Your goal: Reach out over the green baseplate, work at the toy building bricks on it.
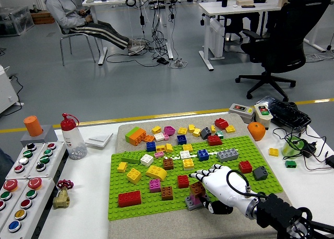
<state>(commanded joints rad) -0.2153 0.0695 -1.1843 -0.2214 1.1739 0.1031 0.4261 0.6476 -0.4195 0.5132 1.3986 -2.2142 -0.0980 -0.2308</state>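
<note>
The green baseplate (130, 210) lies in the middle of the table and carries several scattered bricks. Among them are a red brick (129, 198), a yellow sloped brick (156, 171) and a grey flat brick (227, 155). My right hand (205, 189), white with a black forearm, reaches in from the lower right over the plate's front middle. Its fingers lie over a brown brick (197, 188) and its thumb is below, so it grips the brick. That brick sits on a small grey and pink stack (191, 201). The left arm is out of view.
More loose bricks lie on the beige mat (122, 128) behind the plate. A panel of buttons (26, 181), a brass valve (61, 195) and a red-capped bottle (71, 136) stand at the left. An orange (256, 130), a switch box (242, 111) and cables (300, 145) are at the right.
</note>
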